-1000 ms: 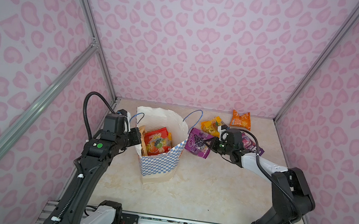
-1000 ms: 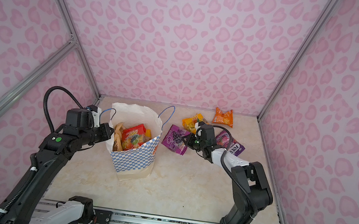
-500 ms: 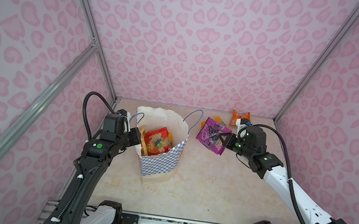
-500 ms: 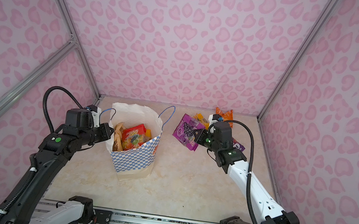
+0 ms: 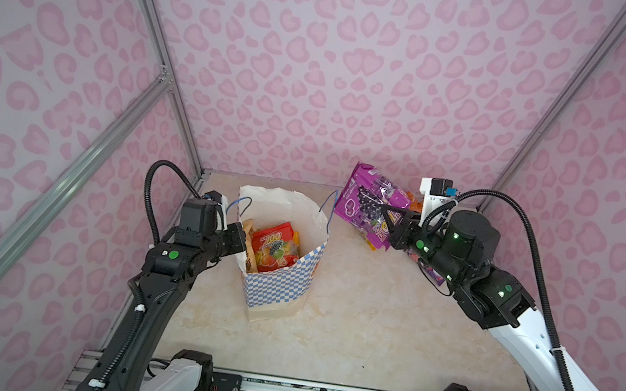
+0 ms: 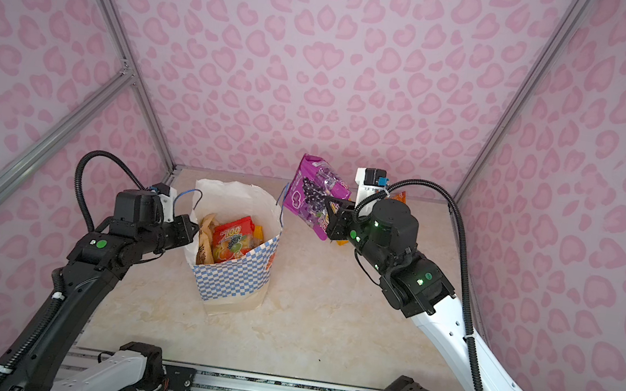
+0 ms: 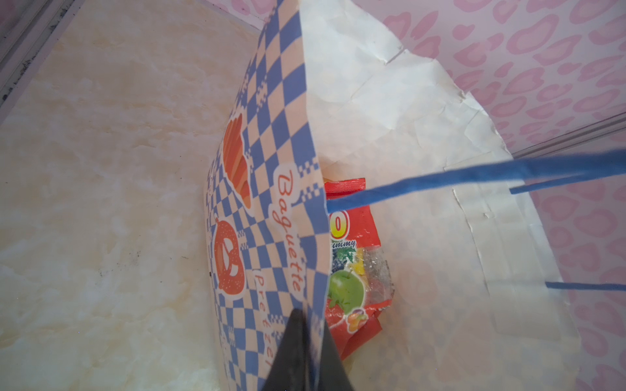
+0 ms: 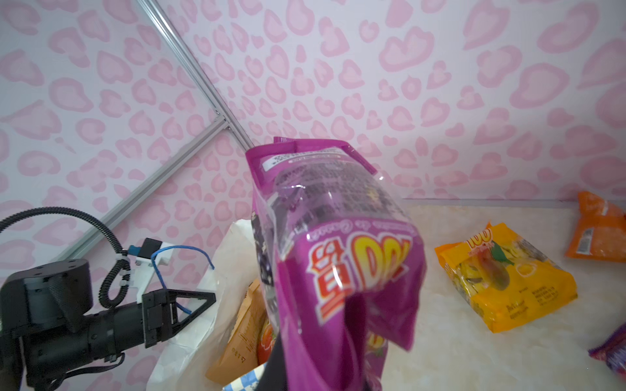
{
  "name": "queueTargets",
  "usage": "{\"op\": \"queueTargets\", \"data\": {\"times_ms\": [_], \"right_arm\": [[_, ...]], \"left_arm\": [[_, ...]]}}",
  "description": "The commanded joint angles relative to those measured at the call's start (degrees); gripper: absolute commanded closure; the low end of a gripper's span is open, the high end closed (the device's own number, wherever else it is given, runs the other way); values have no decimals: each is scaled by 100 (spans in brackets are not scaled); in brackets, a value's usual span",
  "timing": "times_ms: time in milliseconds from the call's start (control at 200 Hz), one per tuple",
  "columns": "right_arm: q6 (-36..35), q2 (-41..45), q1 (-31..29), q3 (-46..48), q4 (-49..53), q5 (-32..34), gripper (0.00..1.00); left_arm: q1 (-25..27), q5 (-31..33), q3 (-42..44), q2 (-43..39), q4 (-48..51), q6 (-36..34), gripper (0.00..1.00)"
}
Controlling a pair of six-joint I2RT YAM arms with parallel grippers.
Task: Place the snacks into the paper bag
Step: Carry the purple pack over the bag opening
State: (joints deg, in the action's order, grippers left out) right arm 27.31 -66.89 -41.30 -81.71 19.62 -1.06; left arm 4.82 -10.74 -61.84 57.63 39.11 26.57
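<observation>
Pale marbled desk [image 5: 365,339] between pink patterned walls. Left of centre on it, upright with an open mouth: blue-checked paper bag [image 5: 281,284], cream band at the base, blue cord handles [image 7: 474,172] at the rim.

Raised off the desk just right of the bag's mouth, tilted: purple packet [image 5: 368,209], clamped by one edge in the right pincer [image 5: 388,216], jaws closed on the plastic.

Inside the bag, against its left wall: pale-orange packet [image 6: 206,235]. Beside it, red packet [image 5: 274,245] with fruit pictures.

Flat on the desk, right of the bag: yellow packet [image 8: 504,281]. Beyond it by the far wall, small orange packet [image 8: 599,230]. Partly under the right arm: corner of a second purple packet [image 5: 430,271].

Left pincer [image 7: 311,355] pinched shut on the bag's left rim, one finger inside, one outside.
</observation>
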Motion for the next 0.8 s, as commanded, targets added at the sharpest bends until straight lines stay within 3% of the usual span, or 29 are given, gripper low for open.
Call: {"op": "queueTargets", "data": {"times_ms": [0,290,535,795], "right_arm": [[-403,-198,-352,-292,-459,334,100],[-1020,-984,-1172,-1554,-494,346,100],[-1242,-2067,-1156,-2270,-181,-185,100],[-1060,-3116,-793,-2744,55,-1422,100]], "left_arm": [[-7,-95,5,-32,-158,-20,90],[-7,-95,5,-49,-167,-20,90],[-7,-86,6,-67,-160,-29,90],[-7,-60,6,-85,-162,-29,90]]}}
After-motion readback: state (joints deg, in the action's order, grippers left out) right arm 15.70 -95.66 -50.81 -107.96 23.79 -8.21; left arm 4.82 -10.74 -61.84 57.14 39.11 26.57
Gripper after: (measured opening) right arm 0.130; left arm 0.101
